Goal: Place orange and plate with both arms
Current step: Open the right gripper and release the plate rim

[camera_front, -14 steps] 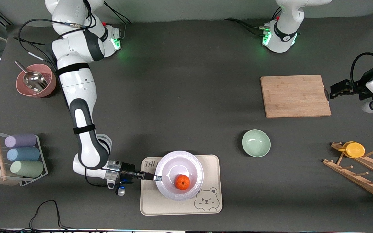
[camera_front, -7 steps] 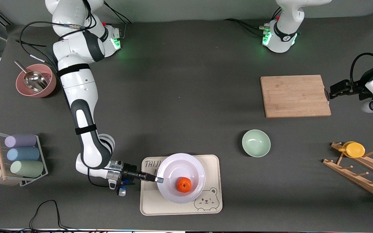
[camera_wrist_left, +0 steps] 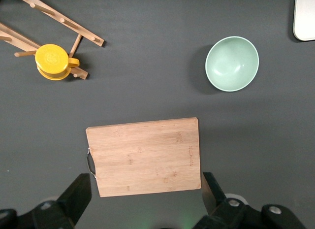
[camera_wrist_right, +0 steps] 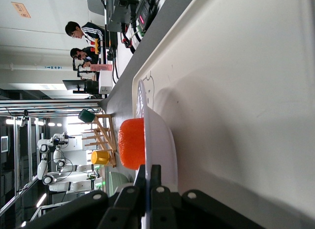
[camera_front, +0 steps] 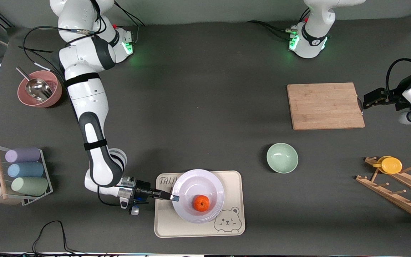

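Note:
The white plate [camera_front: 199, 195] sits on the cream bear tray [camera_front: 234, 185], at the camera-side middle of the table. The orange [camera_front: 201, 203] lies in the plate, on the part nearest the front camera. My right gripper [camera_front: 173, 197] is shut on the plate's rim at the end toward the right arm. In the right wrist view the fingers [camera_wrist_right: 147, 182] pinch the thin white rim [camera_wrist_right: 165, 145], with the orange [camera_wrist_right: 132, 143] just past them. My left gripper [camera_front: 366, 100] waits open and empty beside the wooden cutting board [camera_front: 325, 105]; its fingertips [camera_wrist_left: 209, 187] frame the board [camera_wrist_left: 145, 155].
A pale green bowl [camera_front: 282, 157] stands between tray and board. A wooden rack with a yellow cup [camera_front: 390, 165] is at the left arm's end. A pink bowl with a scoop [camera_front: 39, 89] and a rack of pastel cups [camera_front: 23, 170] are at the right arm's end.
The plate with the orange has come down onto the tray, shifting slightly nearer the front camera, still gripped by my right gripper. The left arm has not moved.

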`<state>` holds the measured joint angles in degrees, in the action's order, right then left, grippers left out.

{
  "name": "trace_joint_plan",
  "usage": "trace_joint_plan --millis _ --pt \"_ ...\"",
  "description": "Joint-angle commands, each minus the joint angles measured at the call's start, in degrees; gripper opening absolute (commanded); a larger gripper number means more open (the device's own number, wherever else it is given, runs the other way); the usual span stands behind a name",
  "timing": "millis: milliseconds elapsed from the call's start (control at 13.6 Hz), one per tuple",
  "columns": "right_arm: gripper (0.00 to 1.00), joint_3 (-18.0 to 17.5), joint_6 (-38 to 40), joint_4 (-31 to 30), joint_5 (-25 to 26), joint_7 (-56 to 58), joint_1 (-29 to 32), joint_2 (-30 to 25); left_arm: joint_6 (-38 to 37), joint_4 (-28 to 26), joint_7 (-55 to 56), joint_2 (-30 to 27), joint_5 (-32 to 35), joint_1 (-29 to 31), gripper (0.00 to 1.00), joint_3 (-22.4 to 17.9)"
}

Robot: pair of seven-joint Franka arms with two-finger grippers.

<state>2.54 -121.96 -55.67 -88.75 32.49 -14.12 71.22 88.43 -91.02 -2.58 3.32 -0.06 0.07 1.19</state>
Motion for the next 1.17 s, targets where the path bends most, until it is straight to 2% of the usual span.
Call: trace_joint_plan --millis 0,147,220,294,367,1101 --pt "0.00 -0.96 -0.64 2.76 0.33 0.30 0.50 1.20 -0.27 -0.74 -0.58 -0.86 0.42 -1.04 1.00 -0.84" --pt "0.00 -0.78 -0.56 3.11 0.42 -0.05 0.50 1.20 -0.27 -0.74 -0.49 -0.86 0.50 -1.04 1.00 -0.84" --pt "0.10 -0.78 -0.64 3.11 0.50 -0.32 0.50 1.11 -0.27 -0.65 -0.49 -0.86 0.50 -1.04 1.00 -0.84" --pt "0.74 -0.70 -0.64 3.02 0.51 -0.41 0.41 1.03 -0.27 -0.74 -0.49 -0.86 0.50 -1.04 1.00 -0.84" --pt "1.00 -0.69 -0.73 3.02 0.59 -0.67 0.41 0.94 -0.27 -0.74 -0.49 -0.86 0.50 -1.12 1.00 -0.84" --pt "1.00 -0.26 -0.82 3.02 1.03 -2.52 0.41 -0.03 -0.45 -0.65 -0.49 -0.95 0.50 -1.13 1.00 -0.84"
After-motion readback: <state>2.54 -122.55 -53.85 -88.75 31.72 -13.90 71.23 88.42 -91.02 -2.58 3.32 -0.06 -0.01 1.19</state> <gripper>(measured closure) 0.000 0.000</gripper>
